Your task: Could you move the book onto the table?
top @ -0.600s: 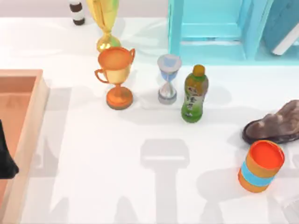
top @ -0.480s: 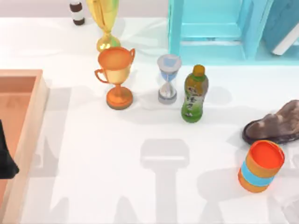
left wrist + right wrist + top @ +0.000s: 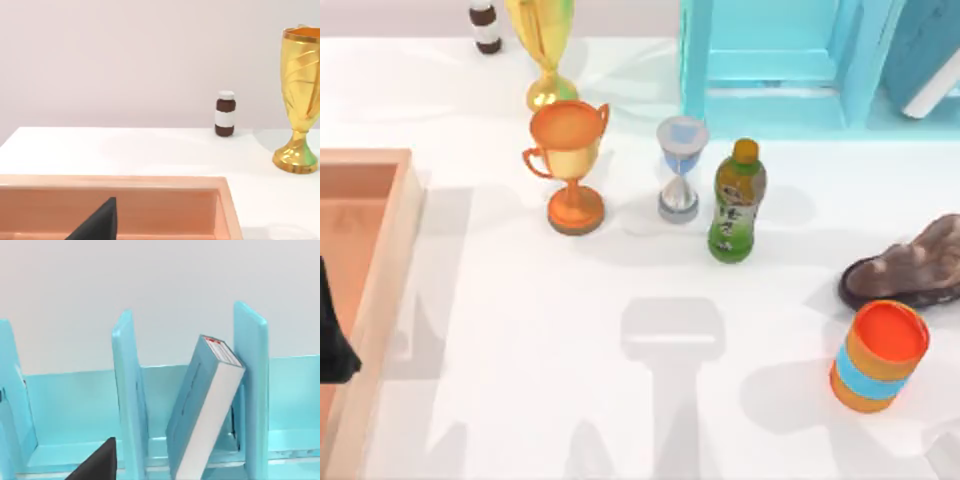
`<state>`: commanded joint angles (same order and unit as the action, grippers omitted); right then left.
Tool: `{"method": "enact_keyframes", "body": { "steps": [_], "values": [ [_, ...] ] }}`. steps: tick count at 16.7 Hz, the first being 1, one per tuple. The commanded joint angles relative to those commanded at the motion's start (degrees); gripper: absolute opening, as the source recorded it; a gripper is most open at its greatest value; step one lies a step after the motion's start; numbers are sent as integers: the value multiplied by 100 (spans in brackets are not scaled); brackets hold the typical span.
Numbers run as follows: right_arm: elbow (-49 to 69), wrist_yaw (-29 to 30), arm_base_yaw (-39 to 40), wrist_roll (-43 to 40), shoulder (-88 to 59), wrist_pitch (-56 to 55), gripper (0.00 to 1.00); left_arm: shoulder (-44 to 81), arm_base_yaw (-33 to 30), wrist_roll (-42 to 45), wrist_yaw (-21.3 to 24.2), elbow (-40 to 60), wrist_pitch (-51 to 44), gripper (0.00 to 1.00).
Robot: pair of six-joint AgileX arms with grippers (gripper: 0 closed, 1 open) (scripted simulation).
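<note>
I see the book [image 3: 205,415] standing tilted in a slot of the cyan shelf unit [image 3: 127,405] at the tabletop's [image 3: 620,400] far right corner, leaning against a divider. My left arm [image 3: 332,340] sits over the wooden tray [image 3: 380,280] at the left edge. I cannot tell either tool's state.

Glossy white table [image 3: 570,350], shiny gold metal trophy [image 3: 300,100], wooden tray [image 3: 380,270].
</note>
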<state>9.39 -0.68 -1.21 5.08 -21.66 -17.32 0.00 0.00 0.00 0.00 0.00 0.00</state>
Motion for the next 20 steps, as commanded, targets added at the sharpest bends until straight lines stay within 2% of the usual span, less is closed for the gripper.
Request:
{"method": "enact_keyframes", "body": {
  "steps": [13,17,20],
  "values": [
    [2846,-280,-150,1399,-8506,-4990,100,0,0,0,0,0,0,100],
    [3369,-328,-240,1693,-10023,-6011,100,0,0,0,0,0,0,100],
    [3518,-348,-302,1800,-10527,-6385,100,0,0,0,0,0,0,100]
  ]
}}
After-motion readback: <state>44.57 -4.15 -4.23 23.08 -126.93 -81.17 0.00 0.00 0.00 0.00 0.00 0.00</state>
